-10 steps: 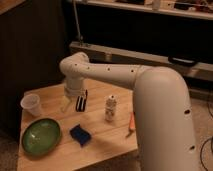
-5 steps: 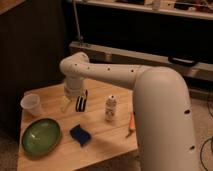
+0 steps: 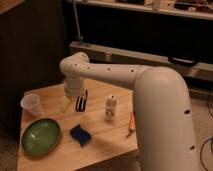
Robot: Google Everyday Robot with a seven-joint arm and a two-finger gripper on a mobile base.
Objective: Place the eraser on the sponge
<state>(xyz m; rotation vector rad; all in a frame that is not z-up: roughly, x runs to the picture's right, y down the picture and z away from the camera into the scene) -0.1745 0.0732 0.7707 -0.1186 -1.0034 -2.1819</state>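
The eraser [image 3: 81, 101], a black block with light stripes, stands upright on the wooden table [image 3: 100, 142] just right of my open, empty gripper. The gripper points down from the white arm, above the table's middle left. The sponge [image 3: 80, 135], a deep-blue block, lies flat on the table below and slightly in front of the gripper, apart from the eraser.
A round green bowl [image 3: 41, 136] sits at the front left. A clear plastic cup [image 3: 31, 104] stands at the left edge. A small white bottle [image 3: 110, 108] stands right of the gripper, and an orange pen-like object [image 3: 131, 124] lies near the right edge.
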